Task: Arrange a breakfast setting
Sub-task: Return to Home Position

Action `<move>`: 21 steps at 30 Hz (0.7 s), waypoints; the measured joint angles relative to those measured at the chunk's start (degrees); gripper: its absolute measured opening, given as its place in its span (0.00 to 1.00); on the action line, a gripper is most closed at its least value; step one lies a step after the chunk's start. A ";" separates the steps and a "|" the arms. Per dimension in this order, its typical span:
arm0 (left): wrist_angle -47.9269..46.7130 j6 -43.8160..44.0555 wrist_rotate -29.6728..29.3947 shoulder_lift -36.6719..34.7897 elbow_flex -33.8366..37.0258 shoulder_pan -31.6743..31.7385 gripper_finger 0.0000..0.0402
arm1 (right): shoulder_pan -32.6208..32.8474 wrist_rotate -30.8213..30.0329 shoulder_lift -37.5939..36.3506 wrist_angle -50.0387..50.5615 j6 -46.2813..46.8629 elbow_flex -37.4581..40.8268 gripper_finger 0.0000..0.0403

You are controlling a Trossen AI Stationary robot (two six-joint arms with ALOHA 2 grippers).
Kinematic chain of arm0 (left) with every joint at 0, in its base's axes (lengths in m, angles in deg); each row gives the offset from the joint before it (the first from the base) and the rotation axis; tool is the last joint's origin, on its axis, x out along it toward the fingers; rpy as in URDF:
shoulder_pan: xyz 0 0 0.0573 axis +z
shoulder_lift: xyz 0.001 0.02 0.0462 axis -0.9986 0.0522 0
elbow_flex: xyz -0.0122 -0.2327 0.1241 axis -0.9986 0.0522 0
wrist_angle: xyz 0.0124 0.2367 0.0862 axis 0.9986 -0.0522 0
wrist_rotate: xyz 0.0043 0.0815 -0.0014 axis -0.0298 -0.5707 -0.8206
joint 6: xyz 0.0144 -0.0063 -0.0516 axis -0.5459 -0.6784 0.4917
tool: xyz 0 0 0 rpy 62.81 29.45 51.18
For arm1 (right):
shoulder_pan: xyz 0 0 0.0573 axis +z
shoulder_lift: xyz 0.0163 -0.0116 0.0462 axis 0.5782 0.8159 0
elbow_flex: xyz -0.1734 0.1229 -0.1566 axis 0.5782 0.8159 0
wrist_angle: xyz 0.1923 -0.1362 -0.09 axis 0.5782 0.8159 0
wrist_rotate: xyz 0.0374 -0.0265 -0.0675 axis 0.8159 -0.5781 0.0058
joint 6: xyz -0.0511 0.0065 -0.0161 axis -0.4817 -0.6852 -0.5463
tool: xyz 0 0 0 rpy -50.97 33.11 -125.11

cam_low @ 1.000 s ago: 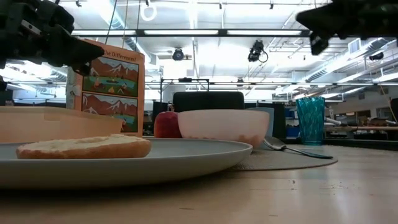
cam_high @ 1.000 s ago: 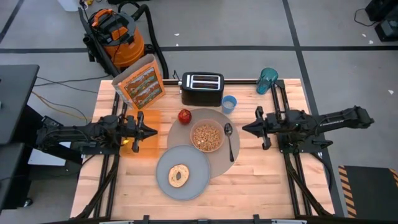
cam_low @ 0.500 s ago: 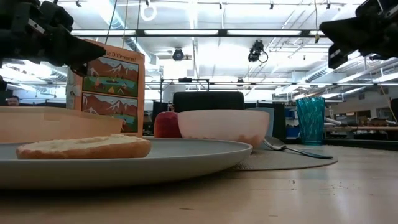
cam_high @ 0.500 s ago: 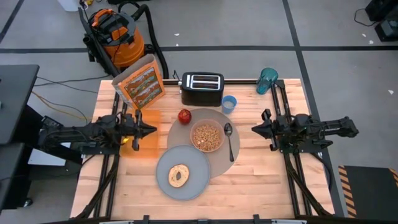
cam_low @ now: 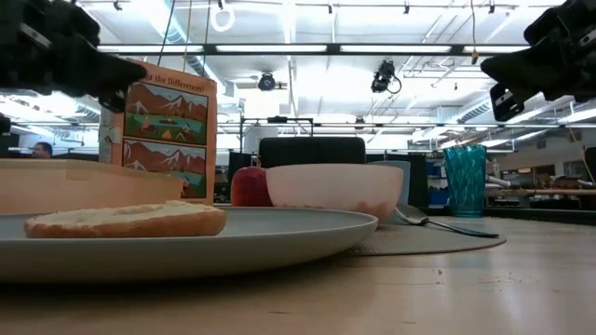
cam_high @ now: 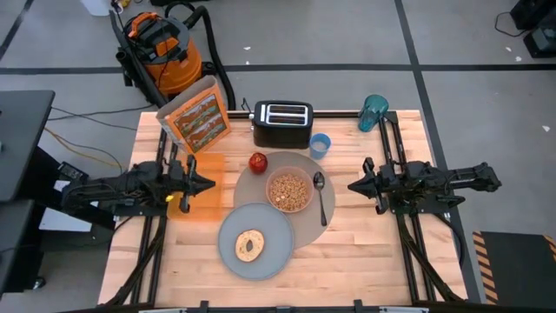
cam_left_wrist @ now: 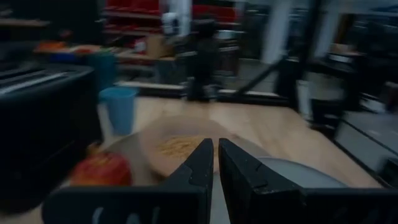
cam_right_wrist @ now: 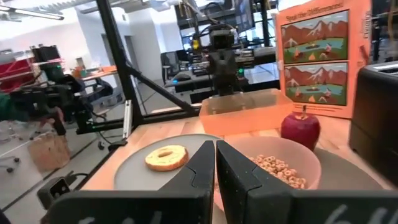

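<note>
High view: the whole setting is seen laid out at the middle of the counter [cam_high: 365,261], with one arm at each side.
Mat: the grey mat [cam_high: 306,224] lies centrally. The pink bowl [cam_high: 289,190], filled with cereal, is set on it, and the spoon [cam_high: 321,198] is laid on the mat at the bowl's right.
Plate: the grey plate [cam_high: 274,254] overlaps the mat's edge on the side away from the toaster [cam_high: 282,123], and the bagel [cam_high: 250,245] is carried on it.
Apple: the red apple [cam_high: 258,162] is placed at the mat's rim, between the bowl and the toaster.
Cup: the blue cup [cam_high: 320,145] is stood at the mat's rim, just beside the toaster.
Cereal box: the cereal box [cam_high: 197,115] is stood upright, left of the toaster.
Left fingers [cam_left_wrist: 196,167]: closed to a slit with nothing held, raised above the orange bin [cam_high: 208,198] left of the mat.
Right fingers [cam_right_wrist: 202,163]: likewise closed and empty, raised right of the spoon.
Changed: within the last second the right arm has been folded back from its outstretched reach, and the left fingers have been drawn slightly away from the mat. No item has been shifted.
Meaning: the setting is judged complete, and only the retreat to rest remains.
</note>
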 joint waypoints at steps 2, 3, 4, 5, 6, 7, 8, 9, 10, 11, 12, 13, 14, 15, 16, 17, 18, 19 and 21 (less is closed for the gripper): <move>0.52 -1.62 2.27 -0.06 -0.04 -0.09 0.08 | 0.00 -0.76 0.00 -0.24 0.01 0.00 0.06; 0.53 -2.37 2.32 -0.06 -0.04 -0.03 0.08 | 0.00 -0.79 0.00 -0.42 0.09 0.00 0.06; 0.44 -2.66 2.27 -0.06 -0.04 -0.01 0.08 | 0.00 -0.78 0.00 -0.49 0.10 0.00 0.06; 0.77 -2.80 2.20 -0.06 0.20 0.07 0.08 | 0.00 -0.77 0.00 -0.58 0.10 0.00 0.06; 3.21 -2.82 2.23 -0.11 1.52 0.07 0.08 | 0.00 -0.78 0.00 -1.11 0.10 0.00 0.06; 5.20 -2.85 2.04 -0.10 2.78 0.07 0.08 | 0.00 -0.78 -0.02 -1.87 0.10 0.00 0.06; 5.16 -3.12 2.27 0.02 2.67 0.07 0.08 | 0.00 -0.78 -0.02 -2.24 0.10 0.00 0.06; 5.06 -3.81 2.14 0.20 2.67 0.07 0.08 | 0.00 -0.74 -0.01 -2.30 0.10 0.00 0.06; 4.96 -4.33 2.04 0.20 2.67 0.07 0.08 | 0.00 -0.73 0.00 -2.30 0.03 0.00 0.06; 4.79 -5.27 1.58 0.22 2.67 0.04 0.08 | 0.01 -0.61 0.00 -2.28 -0.45 0.00 0.06; 4.73 -6.42 0.65 -0.01 2.68 0.04 0.08 | 0.02 -0.39 0.02 -1.89 -1.20 0.00 0.06; 4.70 -7.28 -0.88 -0.06 2.70 0.04 0.08 | 0.03 -0.08 0.11 -0.65 -1.69 -0.02 0.06; 4.42 -8.11 -2.56 0.10 2.72 0.04 0.08 | 0.03 0.22 0.15 1.41 -2.04 -0.02 0.06; 4.27 -8.23 -3.28 0.13 2.73 0.05 0.08 | 0.04 0.45 0.39 1.93 -1.93 -0.01 0.06; 4.30 -8.15 -3.36 0.06 2.73 0.08 0.08 | 0.04 0.53 1.11 1.72 -1.35 0.00 0.06; 4.34 -7.78 -3.39 0.06 2.74 0.07 0.08 | 0.04 0.47 1.64 1.32 -0.83 0.00 0.06; 4.40 -7.28 -3.42 0.09 2.75 0.06 0.08 | 0.04 0.49 1.73 1.37 -0.55 0.00 0.06; 4.45 -6.92 -3.46 0.07 2.75 0.04 0.08 | 0.04 0.49 1.83 1.40 -0.18 0.00 0.06; 4.65 -6.89 -3.48 0.09 2.75 0.04 0.08 | 0.04 0.50 1.99 1.10 0.25 -0.01 0.06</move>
